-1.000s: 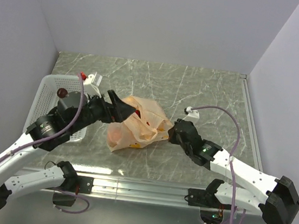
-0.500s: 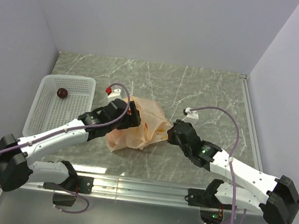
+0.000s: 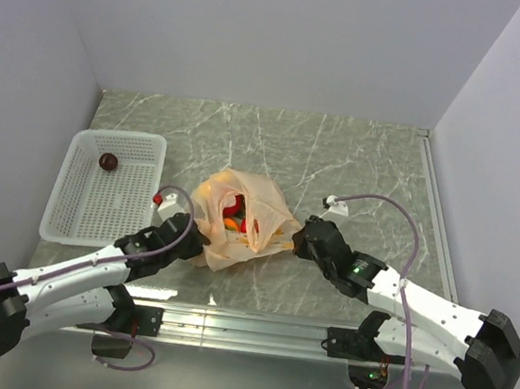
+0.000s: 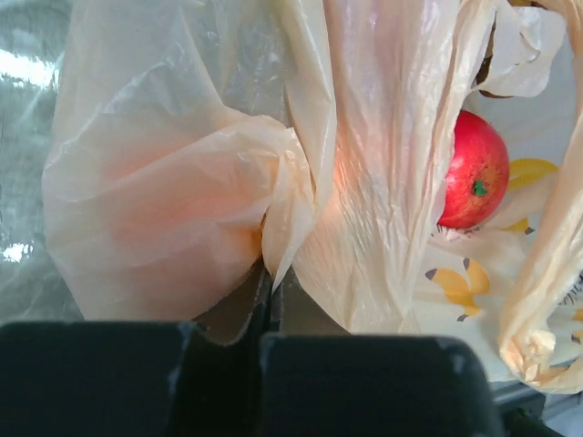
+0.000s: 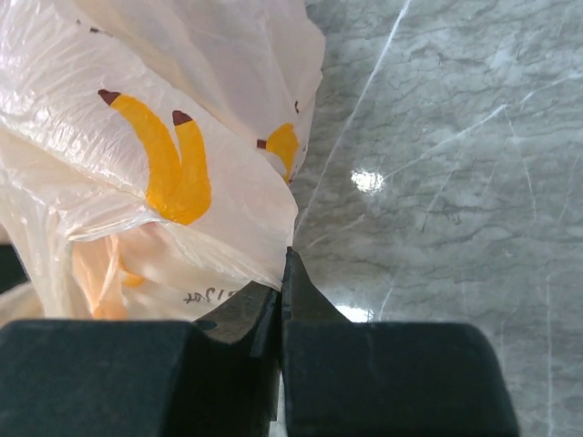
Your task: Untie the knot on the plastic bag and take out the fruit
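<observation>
The plastic bag lies mid-table, pale peach and crinkled, its mouth gaping upward. Red and orange fruit show inside it. The knot is out of view. My left gripper is shut on a fold of the bag's near-left side, and in the left wrist view the plastic bag bunches into the left gripper, with a red fruit behind the film. My right gripper is shut on the bag's right edge. In the right wrist view the right gripper pinches the banana-printed plastic bag.
A white mesh basket stands at the left of the table with one dark maroon fruit in it. Grey walls close the table at the back and both sides. A metal rail runs along the near edge.
My left arm dropped from above the bag to its near-left side and shut on the plastic. The bag's mouth now stands wider. The right gripper kept its hold.
</observation>
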